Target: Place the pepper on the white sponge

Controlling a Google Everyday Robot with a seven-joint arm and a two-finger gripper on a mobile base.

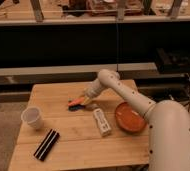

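Pepper [77,104] is lying on the wooden table [78,155], beyond and left of the white sponge [102,121], with the gripper [87,99] sitting right at its right-hand end. The gripper is shut; whether it is gripping, I cannot tell. Pepper is looking small, light, probably smooth-skinned, likely slipping if pinched at the taper, so gripping across the thicker middle is seeming safest. Orange bowl [130,117] is sitting just right of the sponge.

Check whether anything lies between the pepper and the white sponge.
Nothing visible does. The pepper is at the pincer, and only bare tabletop separates it from the white sponge, which lies nearer the camera and to the right. The orange bowl sits to the right of it, off that path.
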